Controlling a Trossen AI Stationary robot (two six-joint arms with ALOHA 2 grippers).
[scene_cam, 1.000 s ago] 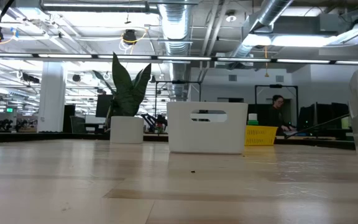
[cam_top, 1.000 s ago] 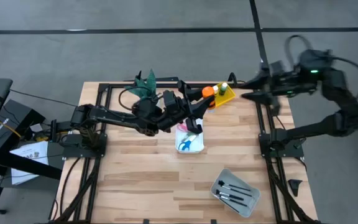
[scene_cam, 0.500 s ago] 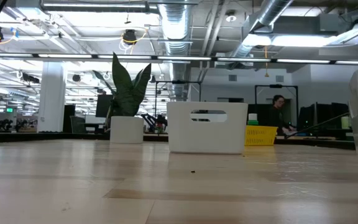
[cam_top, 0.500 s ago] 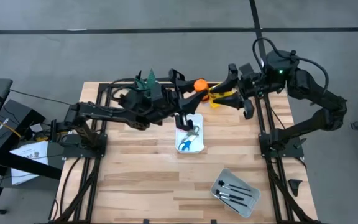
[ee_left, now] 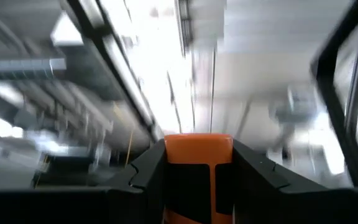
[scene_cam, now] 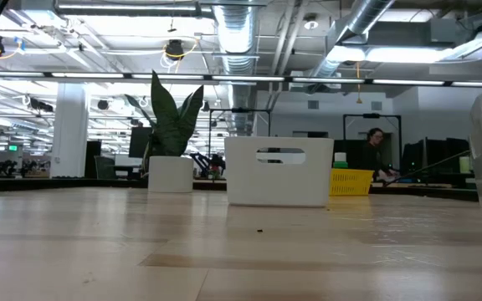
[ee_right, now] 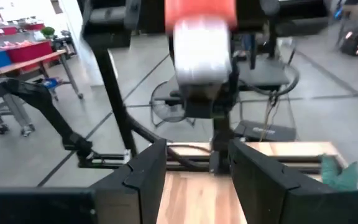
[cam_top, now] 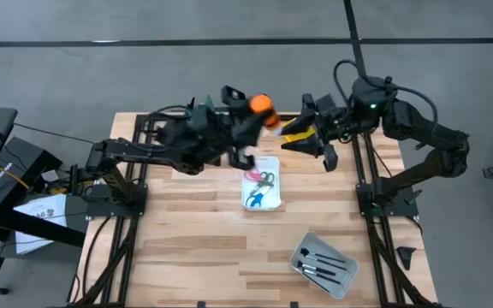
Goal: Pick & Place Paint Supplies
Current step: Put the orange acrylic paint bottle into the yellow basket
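1. Left gripper [cam_top: 248, 108] fingers clench the orange paint bottle [cam_top: 262, 104], now lifted off the yellow tray [cam_top: 296, 133] and raised above the tabletop [cam_top: 195, 222]
2. Right gripper [cam_top: 302, 128] has swung in facing it, fingers spread and empty: likely a handover

An orange bottle [cam_top: 262, 105] with a white cap is sitting gripped in the left tool [cam_top: 255, 115] above the tabletop's far edge, while scissors [cam_top: 260, 181] are lying in the white tray and brushes [cam_top: 322, 262] in the grey one.
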